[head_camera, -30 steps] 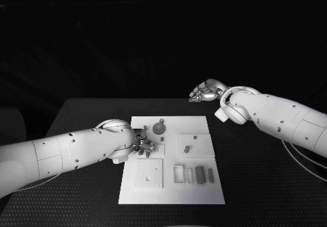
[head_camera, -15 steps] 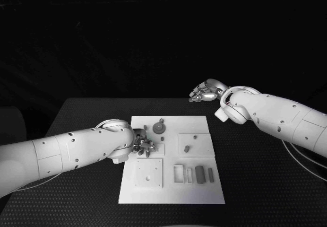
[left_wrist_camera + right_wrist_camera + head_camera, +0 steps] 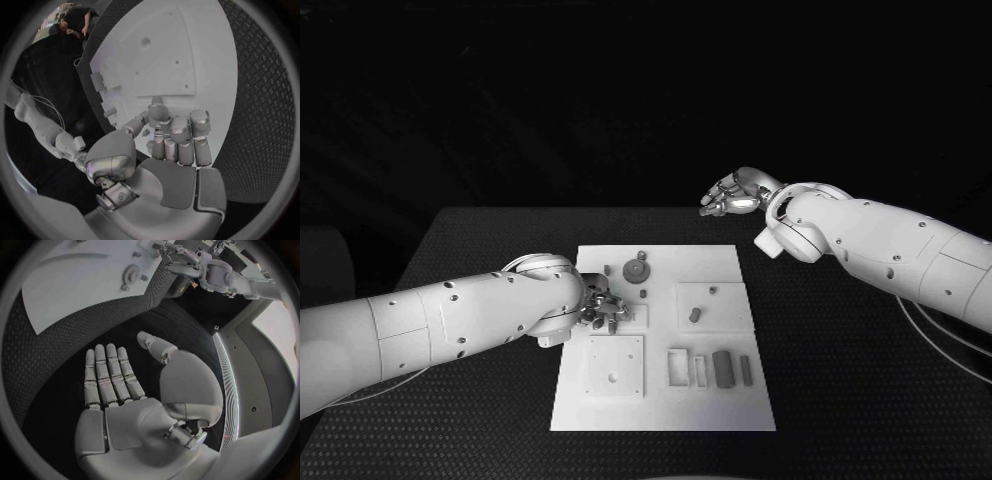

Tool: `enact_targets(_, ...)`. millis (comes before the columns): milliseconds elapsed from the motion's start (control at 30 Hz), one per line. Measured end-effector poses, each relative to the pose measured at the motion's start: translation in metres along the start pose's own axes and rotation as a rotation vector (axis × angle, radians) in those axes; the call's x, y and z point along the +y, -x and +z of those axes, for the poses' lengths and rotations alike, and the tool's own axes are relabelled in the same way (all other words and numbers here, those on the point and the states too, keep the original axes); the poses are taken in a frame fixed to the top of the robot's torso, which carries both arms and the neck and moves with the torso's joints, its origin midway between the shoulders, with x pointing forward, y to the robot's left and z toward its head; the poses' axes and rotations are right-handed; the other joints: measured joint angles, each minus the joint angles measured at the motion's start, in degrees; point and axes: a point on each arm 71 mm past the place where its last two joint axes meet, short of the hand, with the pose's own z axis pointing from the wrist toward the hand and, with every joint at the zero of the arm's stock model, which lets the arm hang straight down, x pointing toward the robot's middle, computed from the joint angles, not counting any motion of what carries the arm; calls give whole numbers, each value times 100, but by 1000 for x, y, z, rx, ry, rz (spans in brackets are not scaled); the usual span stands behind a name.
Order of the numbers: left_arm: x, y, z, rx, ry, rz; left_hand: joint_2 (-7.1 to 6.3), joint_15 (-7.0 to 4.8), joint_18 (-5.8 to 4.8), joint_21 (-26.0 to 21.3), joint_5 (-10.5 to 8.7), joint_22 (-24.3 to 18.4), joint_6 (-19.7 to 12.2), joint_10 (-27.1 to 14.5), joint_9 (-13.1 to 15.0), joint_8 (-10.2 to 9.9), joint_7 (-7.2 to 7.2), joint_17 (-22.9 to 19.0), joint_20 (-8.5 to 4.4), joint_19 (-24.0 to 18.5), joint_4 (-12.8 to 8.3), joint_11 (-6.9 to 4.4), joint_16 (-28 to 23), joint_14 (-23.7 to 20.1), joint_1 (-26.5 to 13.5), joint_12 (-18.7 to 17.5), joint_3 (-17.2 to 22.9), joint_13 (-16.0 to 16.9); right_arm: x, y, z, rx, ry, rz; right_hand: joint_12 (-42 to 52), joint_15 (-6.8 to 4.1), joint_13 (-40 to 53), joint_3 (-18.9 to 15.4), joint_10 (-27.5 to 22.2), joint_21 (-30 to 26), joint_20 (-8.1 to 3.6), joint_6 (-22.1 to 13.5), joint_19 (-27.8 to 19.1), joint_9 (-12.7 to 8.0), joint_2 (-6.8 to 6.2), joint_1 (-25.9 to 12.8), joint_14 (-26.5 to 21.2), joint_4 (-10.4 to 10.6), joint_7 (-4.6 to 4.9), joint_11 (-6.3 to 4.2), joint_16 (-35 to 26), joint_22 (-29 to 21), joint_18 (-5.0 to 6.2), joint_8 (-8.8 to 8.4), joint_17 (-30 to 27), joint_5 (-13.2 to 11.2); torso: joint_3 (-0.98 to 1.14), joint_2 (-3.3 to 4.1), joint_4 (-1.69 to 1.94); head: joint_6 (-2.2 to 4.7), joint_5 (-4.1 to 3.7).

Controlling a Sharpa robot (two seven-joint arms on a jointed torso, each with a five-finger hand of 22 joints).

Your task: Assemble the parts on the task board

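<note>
1. Since the earlier frames, the left hand (image 3: 602,309) shifts only slightly over the board's left part; the right hand (image 3: 734,193) stays put.
2. Left hand: fingers curled together over the task board (image 3: 733,400); whether they pinch a part cannot be told.
3. Right hand: fingers apart, holding nothing, raised beyond the table's far right.
4. Parts: a round part (image 3: 636,270) lies far of the left hand; bar-shaped parts (image 3: 723,367) lie near right.
5. Risk: the curled fingers hide the contact point, so a misaligned part could jam or slip.
</note>
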Motion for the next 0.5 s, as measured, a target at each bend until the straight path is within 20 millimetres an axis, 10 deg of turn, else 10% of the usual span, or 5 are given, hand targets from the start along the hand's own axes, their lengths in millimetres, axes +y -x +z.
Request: enact_targets(500, -1, 4, -2, -8, -3, -12, 0, -10, 0, 0, -32, 4, -7, 0, -2, 0, -8, 0, 0, 0, 15, 0, 0, -9, 0, 0, -16, -5, -2, -1, 0, 3, -5, 1, 0, -19, 0, 0, 0, 0, 0, -16, 0, -6, 0, 0, -19, 0, 16, 0, 0, 5, 0, 0, 1, 0, 1, 2, -1, 1, 3)
